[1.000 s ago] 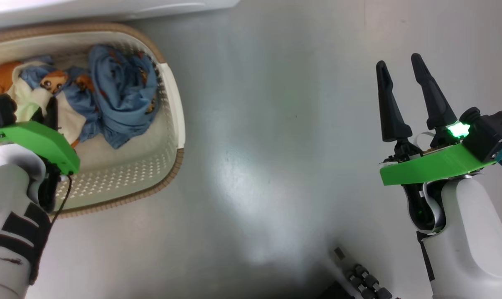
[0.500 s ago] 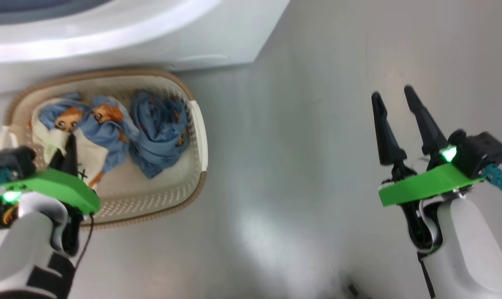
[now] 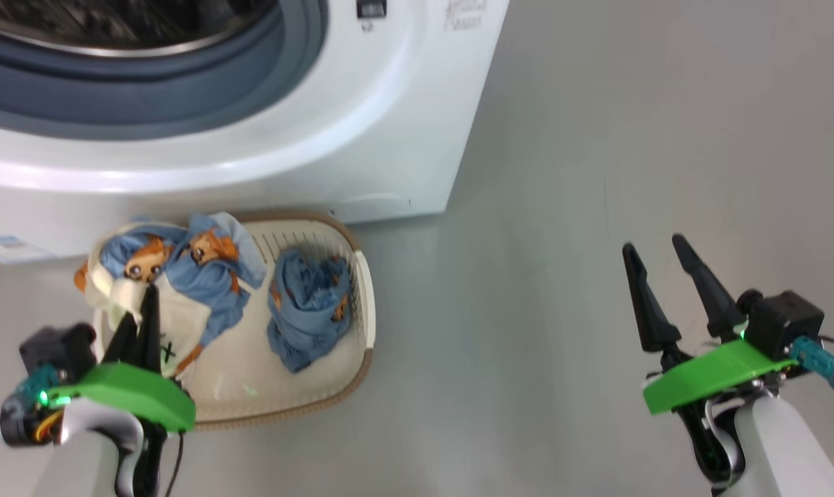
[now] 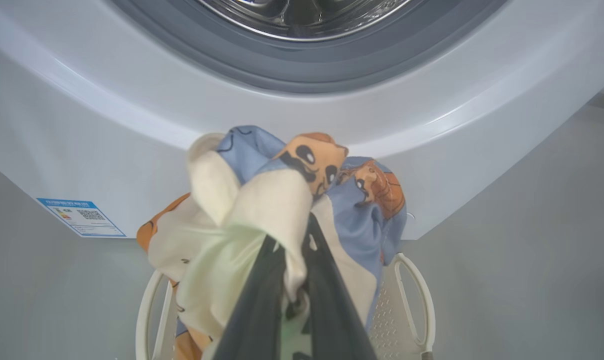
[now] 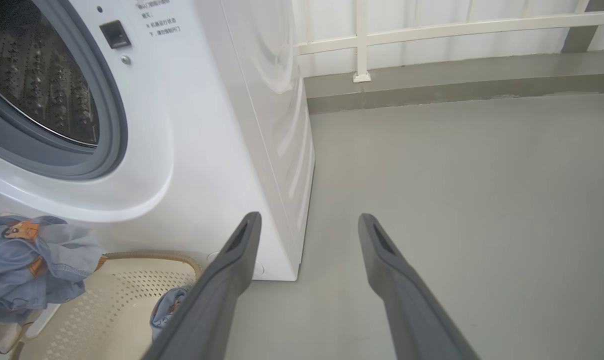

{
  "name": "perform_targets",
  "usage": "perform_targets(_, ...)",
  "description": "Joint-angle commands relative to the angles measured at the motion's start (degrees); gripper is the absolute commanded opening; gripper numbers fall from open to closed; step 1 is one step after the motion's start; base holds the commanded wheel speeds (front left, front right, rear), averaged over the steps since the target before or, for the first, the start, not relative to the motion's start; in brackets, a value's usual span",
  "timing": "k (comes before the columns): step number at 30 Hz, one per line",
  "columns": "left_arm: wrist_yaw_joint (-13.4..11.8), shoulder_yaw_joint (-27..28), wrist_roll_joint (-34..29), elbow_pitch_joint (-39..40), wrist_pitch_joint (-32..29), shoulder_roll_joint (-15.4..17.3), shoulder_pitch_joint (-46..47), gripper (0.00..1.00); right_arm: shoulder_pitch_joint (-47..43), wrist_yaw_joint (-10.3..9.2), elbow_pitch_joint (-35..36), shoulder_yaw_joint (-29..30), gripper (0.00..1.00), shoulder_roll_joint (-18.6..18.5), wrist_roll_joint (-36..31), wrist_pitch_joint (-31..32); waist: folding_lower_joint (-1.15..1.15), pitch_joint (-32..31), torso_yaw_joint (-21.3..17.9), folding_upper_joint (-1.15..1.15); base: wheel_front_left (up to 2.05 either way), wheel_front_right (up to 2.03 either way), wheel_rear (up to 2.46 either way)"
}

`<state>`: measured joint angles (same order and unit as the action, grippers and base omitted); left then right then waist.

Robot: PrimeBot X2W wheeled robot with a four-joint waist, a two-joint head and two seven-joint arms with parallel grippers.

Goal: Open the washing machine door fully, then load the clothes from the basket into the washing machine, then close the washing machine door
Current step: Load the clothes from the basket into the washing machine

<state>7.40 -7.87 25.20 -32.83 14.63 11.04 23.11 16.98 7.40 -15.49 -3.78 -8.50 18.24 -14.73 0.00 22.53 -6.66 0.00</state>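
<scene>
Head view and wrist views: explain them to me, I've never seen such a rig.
A wheeled robot with two arms, each ending in a two-fingered hand. One picture looks down from its head; the others look along each hand's dark fingers. On the grey floor stands a cream perforated plastic basket with a brown rim, before a big white front-loading washing machine. The left hand is shut on a cream and light blue bundle of garments, held above the basket; a crumpled blue garment lies inside. The right hand is open, empty.
</scene>
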Motion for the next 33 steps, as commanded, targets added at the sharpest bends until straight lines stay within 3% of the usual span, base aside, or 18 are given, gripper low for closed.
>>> perform_targets(1,0.09,2.51,-0.96,2.54,0.37,1.47,-2.26,0.0,-1.87,0.09,0.94,-1.2,1.0,-0.51,0.47,-0.27,0.0,-6.06,1.34,0.0,0.0,0.0,0.0)
perform_targets(17,0.09,7.89,-7.54,20.33,0.37,-1.35,-19.98,0.0,-11.73,0.09,0.49,0.59,1.0,-2.68,1.91,-0.27,0.0,-17.12,3.24,0.0,0.0,0.0,0.0)
perform_targets(25,0.09,9.65,-9.01,28.08,0.37,-3.66,-26.4,0.0,-15.11,0.09,1.19,2.29,1.0,-3.21,2.0,-0.27,0.0,-19.42,4.3,0.0,0.0,0.0,0.0)
perform_targets(33,0.09,10.26,-9.17,30.76,0.37,-4.75,-29.09,0.0,-16.25,0.09,1.63,3.13,1.0,-3.23,2.01,-0.27,0.0,-19.64,4.67,0.0,0.0,0.0,0.0)
